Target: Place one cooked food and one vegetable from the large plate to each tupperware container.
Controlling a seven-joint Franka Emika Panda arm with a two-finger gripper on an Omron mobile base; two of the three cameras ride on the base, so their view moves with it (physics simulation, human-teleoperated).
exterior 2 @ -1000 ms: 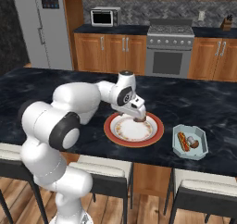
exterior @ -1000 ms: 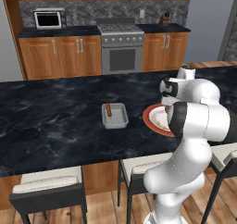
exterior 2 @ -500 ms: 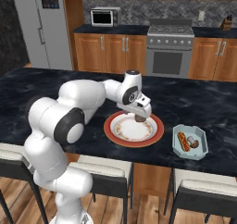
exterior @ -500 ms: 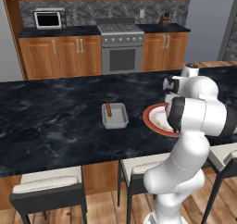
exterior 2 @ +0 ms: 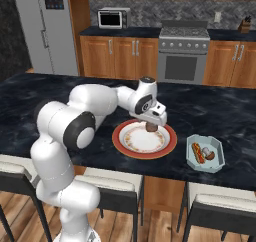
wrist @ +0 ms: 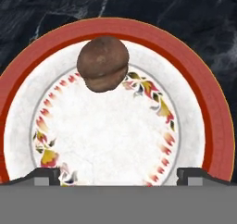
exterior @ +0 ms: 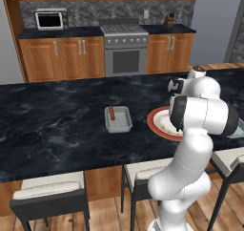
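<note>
- Hand view looks straight down on the large plate (wrist: 203,102), whose white centre holds 1 item: a round brown mushroom (wrist: 102,63) near the far rim.
- Gripper (wrist: 119,174) hovers over the plate with its 2 fingertips (wrist: 45,174) spread wide and nothing between them; the mushroom lies ahead of the tips, apart from them.
- Right base view has the gripper (exterior 2: 152,124) low over the plate's back edge (exterior 2: 120,142), with the mushroom (exterior 2: 151,128) just under the hand.
- Pale blue container (exterior 2: 205,154), just beside the plate, already holds 2 things: a reddish sausage-like piece (exterior 2: 197,151) and a rounded brown-and-pale item (exterior 2: 210,156) that I cannot identify for certain. I judge this tub filled with its pair.
- Grey container (exterior: 118,120), seen in the left base view on the counter beyond the plate's other side, holds 1 reddish stick-shaped piece (exterior: 111,112), probably the cooked food. It seems to lack its vegetable.
- My reading: about 3 of 4 placements are made. What is left is to close on the mushroom, carry it across to the grey container and release it there.
- Risk: the mushroom is round and could roll off the fingertips if they close off-centre.
</note>
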